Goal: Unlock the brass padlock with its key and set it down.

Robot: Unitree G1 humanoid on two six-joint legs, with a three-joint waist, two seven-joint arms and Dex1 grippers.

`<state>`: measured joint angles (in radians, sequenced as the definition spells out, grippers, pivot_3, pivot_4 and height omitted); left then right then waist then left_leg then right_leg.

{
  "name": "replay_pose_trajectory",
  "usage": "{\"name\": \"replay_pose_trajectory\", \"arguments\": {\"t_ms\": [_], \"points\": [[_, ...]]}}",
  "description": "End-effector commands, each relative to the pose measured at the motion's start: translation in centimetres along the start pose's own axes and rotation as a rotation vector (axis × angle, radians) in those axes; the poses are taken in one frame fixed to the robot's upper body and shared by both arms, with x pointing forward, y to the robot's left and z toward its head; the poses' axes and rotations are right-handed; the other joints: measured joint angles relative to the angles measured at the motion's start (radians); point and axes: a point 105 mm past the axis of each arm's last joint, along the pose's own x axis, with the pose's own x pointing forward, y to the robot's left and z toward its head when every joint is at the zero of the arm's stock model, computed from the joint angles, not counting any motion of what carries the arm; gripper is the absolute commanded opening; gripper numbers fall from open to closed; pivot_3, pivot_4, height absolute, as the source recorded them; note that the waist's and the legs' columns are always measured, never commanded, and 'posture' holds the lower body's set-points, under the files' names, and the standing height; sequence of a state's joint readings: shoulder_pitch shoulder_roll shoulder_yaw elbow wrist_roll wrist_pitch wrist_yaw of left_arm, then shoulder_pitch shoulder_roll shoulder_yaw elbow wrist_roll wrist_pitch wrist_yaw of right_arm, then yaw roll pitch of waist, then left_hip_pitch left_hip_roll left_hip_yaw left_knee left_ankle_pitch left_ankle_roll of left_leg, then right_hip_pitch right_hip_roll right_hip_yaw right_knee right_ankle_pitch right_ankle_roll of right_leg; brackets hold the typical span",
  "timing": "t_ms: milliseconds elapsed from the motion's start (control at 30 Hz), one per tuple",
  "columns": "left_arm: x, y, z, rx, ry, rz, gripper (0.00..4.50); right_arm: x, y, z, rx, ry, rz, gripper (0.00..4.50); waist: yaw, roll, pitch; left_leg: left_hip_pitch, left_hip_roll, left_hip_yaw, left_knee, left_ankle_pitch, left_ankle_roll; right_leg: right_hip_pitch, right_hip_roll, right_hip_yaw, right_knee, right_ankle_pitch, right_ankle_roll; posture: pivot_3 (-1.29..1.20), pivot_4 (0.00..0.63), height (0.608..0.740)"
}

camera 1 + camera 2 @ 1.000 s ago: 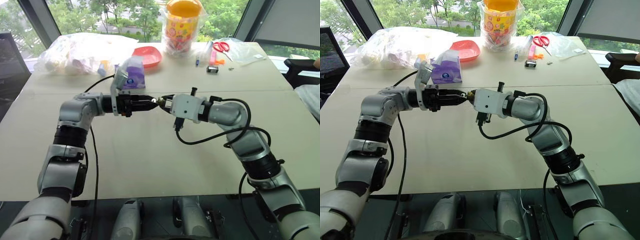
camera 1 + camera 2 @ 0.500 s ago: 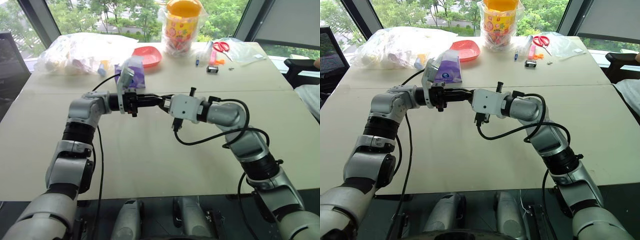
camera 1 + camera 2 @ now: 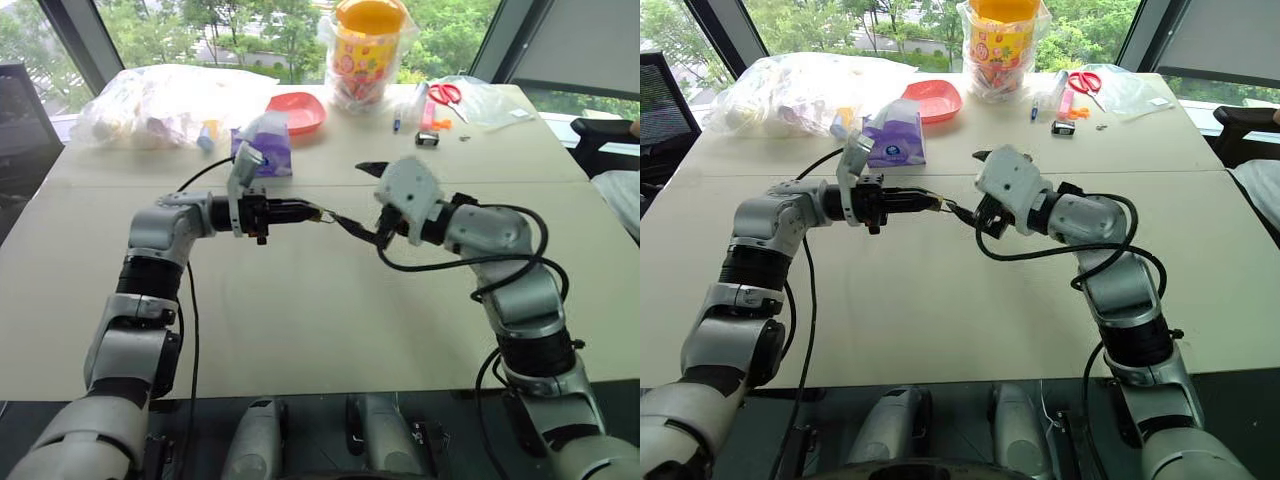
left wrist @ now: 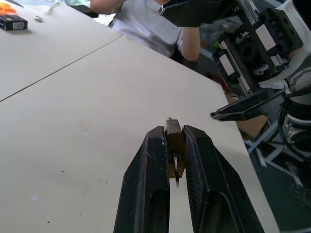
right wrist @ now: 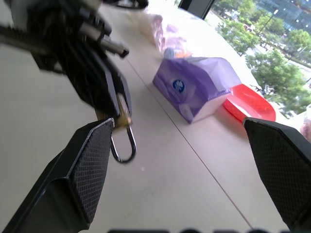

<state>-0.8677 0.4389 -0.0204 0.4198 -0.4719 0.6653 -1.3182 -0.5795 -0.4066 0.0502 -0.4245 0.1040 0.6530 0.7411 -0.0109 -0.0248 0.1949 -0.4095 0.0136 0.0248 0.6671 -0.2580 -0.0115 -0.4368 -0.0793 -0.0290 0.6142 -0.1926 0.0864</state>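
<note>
— Two grippers meet above the middle of the table [image 3: 300,330], yes?

— Close, but apart. The left gripper [image 4: 176,145] points level toward the right one, its black fingers [image 4: 150,179] pinched narrow on the brass padlock [image 4: 174,145]. The padlock sits between the pads near the tips, held up off the table.

— And the shackle?

— A thin silvery loop hangs from the brass body; it shows in the right wrist view [image 5: 124,145]. I cannot tell whether it is locked.

— The right gripper?

— The right gripper [image 5: 184,165] stands with jaws spread wide and the padlock's loop between them, close to one pad.

— The key?

— I cannot make it out.

— What lies beyond?

— A purple tissue pack [image 3: 265,143], a red dish [image 3: 297,111], clear plastic bags [image 3: 165,100] and scissors [image 3: 442,93] at the far edge.
</note>
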Motion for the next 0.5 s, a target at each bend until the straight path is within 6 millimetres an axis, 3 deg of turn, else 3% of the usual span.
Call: {"name": "replay_pose_trajectory", "arguments": {"t_ms": [33,500], "points": [[-0.1,-1.0,1.4,0.027,-0.042,-0.036,0.10,-0.7,-0.5,0.9,0.011,-0.023,-0.039,4.44,-0.001,0.000,0.000,0.000,0.000,0.000,0.000,0.000,0.000,0.000,0.000,0.000,0.000,0.000,0.000,0.00,0.150,0.740],[-0.4,-2.4,2.3,0.006,-0.071,-0.099,0.10,-0.1,-0.3,-0.5,0.065,0.007,-0.056,4.44,-0.001,0.000,0.000,0.000,0.000,0.000,0.000,0.000,0.000,0.000,0.000,0.000,-0.001,0.000,0.000,0.00,0.150,0.740]]}}
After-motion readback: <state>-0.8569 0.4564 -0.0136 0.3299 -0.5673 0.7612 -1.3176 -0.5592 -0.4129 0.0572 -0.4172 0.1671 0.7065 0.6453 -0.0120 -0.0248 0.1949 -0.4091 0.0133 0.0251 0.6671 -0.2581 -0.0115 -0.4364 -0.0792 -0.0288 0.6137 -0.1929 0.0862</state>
